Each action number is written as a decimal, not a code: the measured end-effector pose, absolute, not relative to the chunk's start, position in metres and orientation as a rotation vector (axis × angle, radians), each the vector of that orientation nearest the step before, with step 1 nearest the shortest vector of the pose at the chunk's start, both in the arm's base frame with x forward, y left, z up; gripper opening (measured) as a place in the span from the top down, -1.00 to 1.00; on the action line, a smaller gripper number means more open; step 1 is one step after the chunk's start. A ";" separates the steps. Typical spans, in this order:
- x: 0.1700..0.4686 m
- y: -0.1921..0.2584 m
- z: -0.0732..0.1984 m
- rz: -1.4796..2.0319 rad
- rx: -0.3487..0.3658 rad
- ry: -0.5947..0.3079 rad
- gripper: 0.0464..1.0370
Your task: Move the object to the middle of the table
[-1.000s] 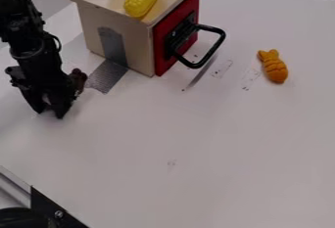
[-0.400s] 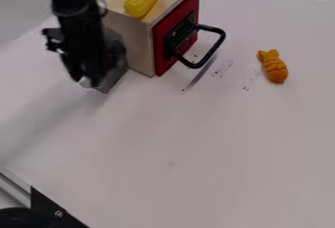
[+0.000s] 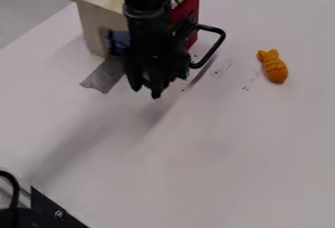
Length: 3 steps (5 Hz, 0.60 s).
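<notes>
**Position of Orange Toy Relative to Gripper**

The orange toy (image 3: 274,66) lies on the white table (image 3: 222,158) in the upper right of the frame. Its narrow, flared end points toward the top of the frame; its rounded end points toward the bottom, inclined slightly right.

The black gripper (image 3: 146,92) hangs down left of the upper centre. Relative to the gripper, the toy is located to the right and slightly higher in the frame. The two are well apart, with no contact.

Gripper state: closed on an object. The two fingertips are separated, and a small brown object is held between them. Whether the tips touch the table cannot be determined from this angle.

The wooden box (image 3: 91,24) stands at the upper left, partly covered by the arm. Its red door (image 3: 194,11) carries a black handle (image 3: 219,43), which projects into the area between the gripper and the toy. Contact between gripper and handle cannot be determined. A grey tape strip (image 3: 103,79) extends from the base of the box onto the table, left of the gripper.
</notes>
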<state>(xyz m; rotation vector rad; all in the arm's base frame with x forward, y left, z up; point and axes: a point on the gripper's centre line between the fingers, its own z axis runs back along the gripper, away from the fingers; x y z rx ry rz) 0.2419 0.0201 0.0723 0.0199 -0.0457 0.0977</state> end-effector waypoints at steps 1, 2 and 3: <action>0.236 0.014 0.071 0.111 0.030 -0.038 0.27; 0.233 0.014 0.066 0.174 0.033 -0.022 -0.39; 0.230 0.013 0.065 0.173 0.046 0.000 -0.89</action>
